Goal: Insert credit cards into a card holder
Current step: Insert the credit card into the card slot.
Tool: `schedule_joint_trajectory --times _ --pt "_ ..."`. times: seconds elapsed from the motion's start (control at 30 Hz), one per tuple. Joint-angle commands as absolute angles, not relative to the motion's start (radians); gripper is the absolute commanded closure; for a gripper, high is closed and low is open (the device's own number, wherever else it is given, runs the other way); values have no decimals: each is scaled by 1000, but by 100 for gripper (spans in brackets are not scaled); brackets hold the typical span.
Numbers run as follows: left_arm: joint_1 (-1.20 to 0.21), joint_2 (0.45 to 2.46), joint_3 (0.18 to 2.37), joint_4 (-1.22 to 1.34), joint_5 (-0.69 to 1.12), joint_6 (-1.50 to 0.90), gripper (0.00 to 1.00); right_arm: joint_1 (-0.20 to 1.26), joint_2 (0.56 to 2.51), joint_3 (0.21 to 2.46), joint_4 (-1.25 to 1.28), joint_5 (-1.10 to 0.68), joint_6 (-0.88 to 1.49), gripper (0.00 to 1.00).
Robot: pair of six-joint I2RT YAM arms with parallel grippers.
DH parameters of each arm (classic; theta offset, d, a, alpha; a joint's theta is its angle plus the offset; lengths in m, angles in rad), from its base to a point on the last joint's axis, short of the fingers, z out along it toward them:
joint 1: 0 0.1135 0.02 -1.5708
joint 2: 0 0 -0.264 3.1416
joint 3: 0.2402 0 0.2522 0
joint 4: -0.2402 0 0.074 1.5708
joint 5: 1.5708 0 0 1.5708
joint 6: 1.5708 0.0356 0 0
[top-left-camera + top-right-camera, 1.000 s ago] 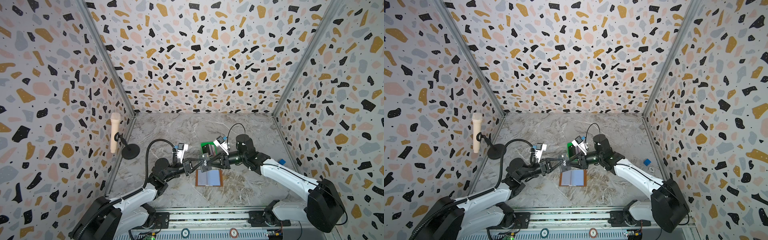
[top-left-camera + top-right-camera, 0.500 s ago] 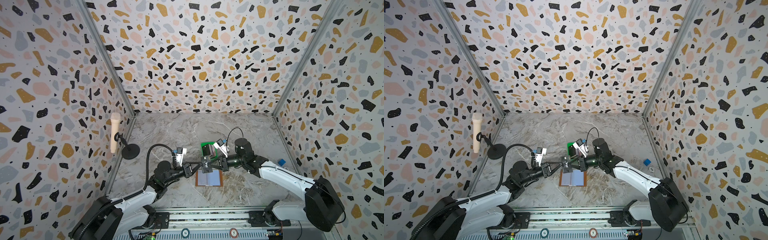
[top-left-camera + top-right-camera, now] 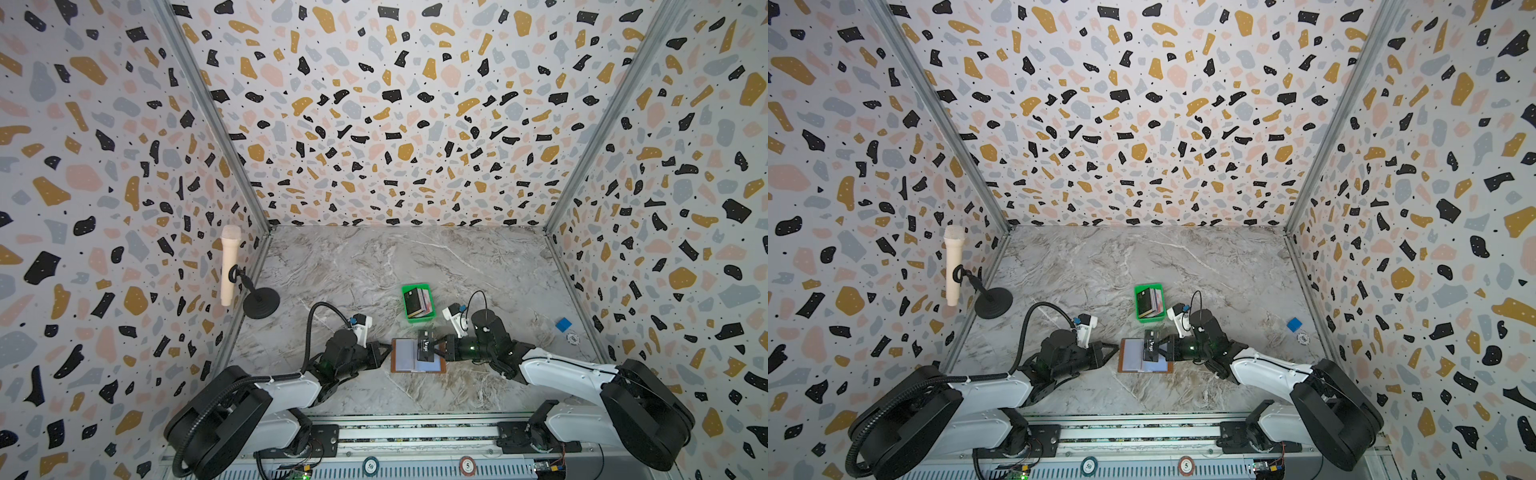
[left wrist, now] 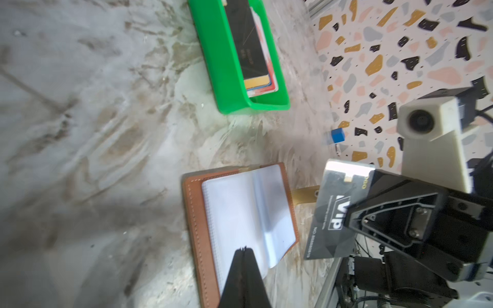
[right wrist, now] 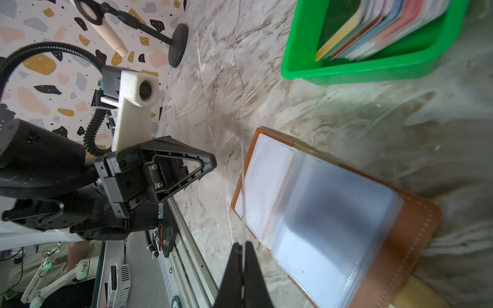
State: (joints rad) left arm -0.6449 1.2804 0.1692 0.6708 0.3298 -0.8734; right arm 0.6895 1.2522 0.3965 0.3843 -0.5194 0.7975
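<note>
The tan-brown leather card holder point(image 3: 405, 357) lay open and flat on the marbled grey table point(image 3: 365, 266), pale clear sleeves facing up (its snap tab pointed toward the right arm). The right gripper point(image 3: 437, 351) was clamped on a black "VIP" credit card point(image 3: 424, 349), holding it on edge over the holder's right-hand page, while the left gripper point(image 3: 389, 348) was clenched on nothing, its tips at the holder's left edge. The other mixed-colour credit cards point(image 3: 419, 302) stood stacked in a small green plastic tray point(image 3: 421, 319) just behind the holder.
</note>
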Motion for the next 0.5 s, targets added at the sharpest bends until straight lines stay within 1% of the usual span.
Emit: schedule_joint_trajectory --times 0.0,0.17,0.47 --pt "-666 1324 193 660 295 -834 100 692 1242 384 470 -463 855 100" --pt "-697 1390 200 688 299 -845 100 697 1273 382 492 -455 862 100" --pt "-731 1399 173 702 311 -877 100 696 1334 391 499 -463 847 100"
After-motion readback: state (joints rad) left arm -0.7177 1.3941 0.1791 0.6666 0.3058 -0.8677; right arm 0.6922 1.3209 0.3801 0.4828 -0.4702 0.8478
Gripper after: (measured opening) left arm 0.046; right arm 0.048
